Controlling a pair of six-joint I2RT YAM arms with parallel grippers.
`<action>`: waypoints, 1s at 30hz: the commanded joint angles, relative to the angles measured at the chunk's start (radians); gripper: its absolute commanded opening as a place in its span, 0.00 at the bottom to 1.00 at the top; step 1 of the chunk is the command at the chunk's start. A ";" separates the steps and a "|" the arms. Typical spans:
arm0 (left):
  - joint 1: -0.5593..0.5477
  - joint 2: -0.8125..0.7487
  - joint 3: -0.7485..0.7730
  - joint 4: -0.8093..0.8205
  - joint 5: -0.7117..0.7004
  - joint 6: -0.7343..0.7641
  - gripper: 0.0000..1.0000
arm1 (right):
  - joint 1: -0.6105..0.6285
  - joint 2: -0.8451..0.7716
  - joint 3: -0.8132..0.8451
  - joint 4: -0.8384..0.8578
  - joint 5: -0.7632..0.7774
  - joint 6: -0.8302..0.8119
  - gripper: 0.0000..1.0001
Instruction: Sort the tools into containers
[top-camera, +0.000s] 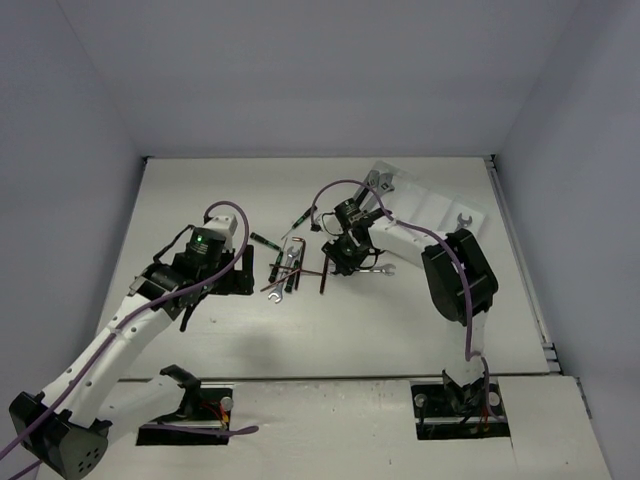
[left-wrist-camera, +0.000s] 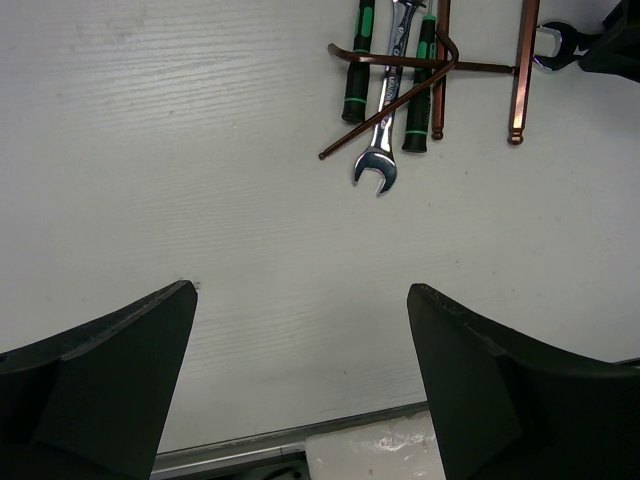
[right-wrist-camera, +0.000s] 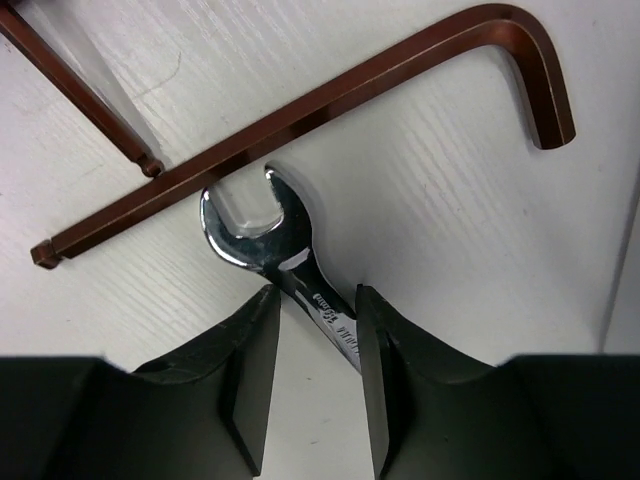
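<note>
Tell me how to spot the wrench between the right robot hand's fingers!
Find the white tray at the far right, then come to the right gripper left of it. Between its fingers lies the wrench, its forked end touching a long hex key. It is shiny silver; the keys beside it are reddish brown.

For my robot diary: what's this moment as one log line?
right fingers straddling wrench, grip unclear | left fingers open, empty | hex key by wrench head

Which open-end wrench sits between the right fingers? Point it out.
The open-end wrench whose shaft runs between the right fingers, its open head beside the long brown hex key. The pile wrench and tray wrench lie clear of them.
</note>
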 joint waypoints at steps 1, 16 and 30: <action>0.000 0.007 0.012 0.039 -0.006 0.021 0.85 | 0.022 0.040 -0.104 -0.127 -0.009 0.243 0.28; 0.000 -0.016 -0.002 0.039 -0.025 0.035 0.85 | 0.036 0.014 -0.075 -0.205 0.181 0.548 0.29; 0.000 -0.012 -0.003 0.040 -0.028 0.051 0.85 | 0.082 0.090 -0.047 -0.322 0.248 0.427 0.34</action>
